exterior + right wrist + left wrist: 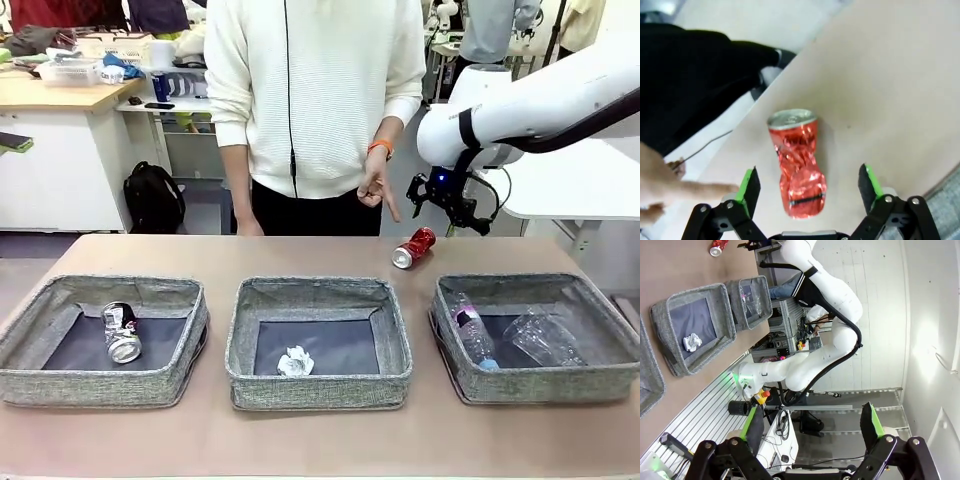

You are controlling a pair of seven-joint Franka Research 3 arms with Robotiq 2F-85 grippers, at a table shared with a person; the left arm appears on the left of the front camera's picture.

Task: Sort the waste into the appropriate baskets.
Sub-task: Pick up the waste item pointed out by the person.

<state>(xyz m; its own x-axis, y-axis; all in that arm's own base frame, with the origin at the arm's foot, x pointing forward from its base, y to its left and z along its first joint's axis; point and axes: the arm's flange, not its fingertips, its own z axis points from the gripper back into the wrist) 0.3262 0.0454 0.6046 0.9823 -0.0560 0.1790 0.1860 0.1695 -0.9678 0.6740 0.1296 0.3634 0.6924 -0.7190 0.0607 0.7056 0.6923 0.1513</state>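
Table [330,440]: brown top, three grey woven baskets in a row on the near side, a person standing at the far edge.
Left basket [60,385]: holds the black-and-silver can [122,332], lying on the dark floor towards the middle.
Middle basket [318,388]: the crumpled paper ball [296,361] sits on its floor near the front wall; the left wrist view shows the same ball [692,342] inside it.
Right basket [545,385]: the clear bottle [470,332] with pink label lies lengthwise at its left side, blue cap towards the front; the clear plastic cup [543,340] lies on its side just beside it.
Red can [413,248]: dented, lying on the bare table behind the gap between the middle and right baskets, apart from both, silver top pointing towards the robot's side.
Right gripper [455,210]: hangs above the far edge of the table, just behind and to the right of the red can; in its own wrist view the green-padded fingers [751,186] stand wide apart with the red can [797,170] lying between them on the table, not touched.
Left gripper [812,427]: fingers spread wide, nothing between them, aimed away from the table.
Person's hand [376,185]: hangs down with a finger pointing towards the red can, an orange band at the wrist.
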